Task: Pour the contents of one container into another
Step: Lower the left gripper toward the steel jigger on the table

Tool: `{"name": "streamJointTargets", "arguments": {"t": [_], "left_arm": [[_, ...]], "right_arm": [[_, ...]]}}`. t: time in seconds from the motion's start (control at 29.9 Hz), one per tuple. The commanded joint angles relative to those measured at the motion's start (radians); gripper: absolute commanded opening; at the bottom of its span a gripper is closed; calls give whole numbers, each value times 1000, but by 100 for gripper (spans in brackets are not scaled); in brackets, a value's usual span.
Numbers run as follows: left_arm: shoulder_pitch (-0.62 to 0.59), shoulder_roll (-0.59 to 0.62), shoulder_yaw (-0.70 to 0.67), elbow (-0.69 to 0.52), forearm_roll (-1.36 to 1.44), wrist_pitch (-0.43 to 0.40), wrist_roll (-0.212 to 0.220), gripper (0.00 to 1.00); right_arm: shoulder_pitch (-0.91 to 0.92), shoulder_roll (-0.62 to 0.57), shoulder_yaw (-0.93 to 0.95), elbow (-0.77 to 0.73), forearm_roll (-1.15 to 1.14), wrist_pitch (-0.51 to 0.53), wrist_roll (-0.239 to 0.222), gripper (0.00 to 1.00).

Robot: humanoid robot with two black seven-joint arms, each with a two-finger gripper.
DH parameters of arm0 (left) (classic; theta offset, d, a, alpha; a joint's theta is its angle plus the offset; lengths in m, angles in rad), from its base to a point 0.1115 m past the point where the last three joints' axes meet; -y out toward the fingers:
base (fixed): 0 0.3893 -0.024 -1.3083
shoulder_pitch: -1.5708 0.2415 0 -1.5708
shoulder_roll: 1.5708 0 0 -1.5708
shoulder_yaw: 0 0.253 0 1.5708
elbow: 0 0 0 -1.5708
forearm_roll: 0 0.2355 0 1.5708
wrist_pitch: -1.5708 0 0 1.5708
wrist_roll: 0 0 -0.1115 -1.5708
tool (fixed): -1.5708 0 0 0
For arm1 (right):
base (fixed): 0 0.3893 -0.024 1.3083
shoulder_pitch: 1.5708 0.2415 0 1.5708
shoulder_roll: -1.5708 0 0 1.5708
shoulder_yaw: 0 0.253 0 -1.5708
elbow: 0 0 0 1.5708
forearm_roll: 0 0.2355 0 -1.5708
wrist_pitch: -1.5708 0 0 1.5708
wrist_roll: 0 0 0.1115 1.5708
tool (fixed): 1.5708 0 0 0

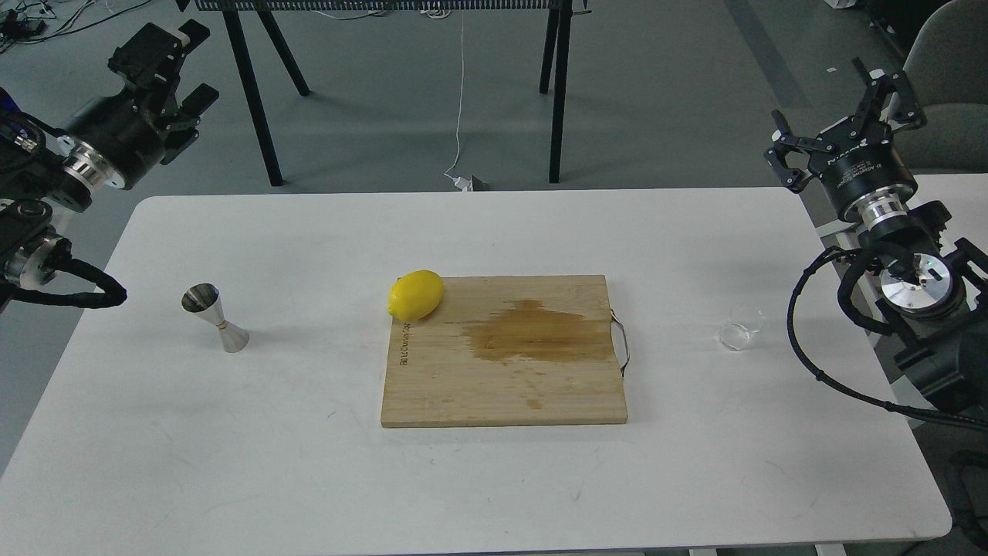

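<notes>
Head view, past-tense notes. White matte table [231,432], rounded corners, faint scuffs. Rectangular bamboo cutting board [502,386] at centre, visible grain, dark wet-looking stain toward its 3 o'clock side, thin metal handle loop [620,340] on that edge. Smooth yellow lemon [416,295], oval, sat at the board's 10 o'clock corner, overhanging the edge slightly.

Steel jigger [215,318] at 9 o'clock from the board, well apart, shiny hourglass shape, two cones meeting at a narrow waist, standing tilted-looking on the bare table, mouth up. Clear glass cup [741,326] at 3 o'clock from the board, near the handle side but apart, short, round, transparent, upright; contents could not be told.

Left gripper [187,66] up at 10 o'clock, off the table, black blocky fingers spread apart, nothing between. Right gripper [841,104] at 2 o'clock, beyond the table edge, black linkage fingers splayed wide, empty. Both well apart from jigger and cup.
</notes>
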Motion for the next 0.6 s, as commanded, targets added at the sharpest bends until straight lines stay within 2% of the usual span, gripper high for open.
{"name": "streamJointTargets", "arguments": {"t": [0.0,0.07,0.2,0.3,0.57], "left_arm": [[38,-3,8,-21,148,232,0,100],[70,-3,20,-27,211,321,0,100],[129,-3,23,-27,226,390,0,100],[164,5,25,-27,228,417,0,100],[199,48,25,-26,222,409,0,100]], "right_arm": [[-3,0,1,0,0,0,0,100],[-4,0,1,0,0,0,0,100],[-7,0,-1,0,0,0,0,100],[-9,1,-1,0,0,0,0,100],[-9,7,-2,0,0,0,3,100]]}}
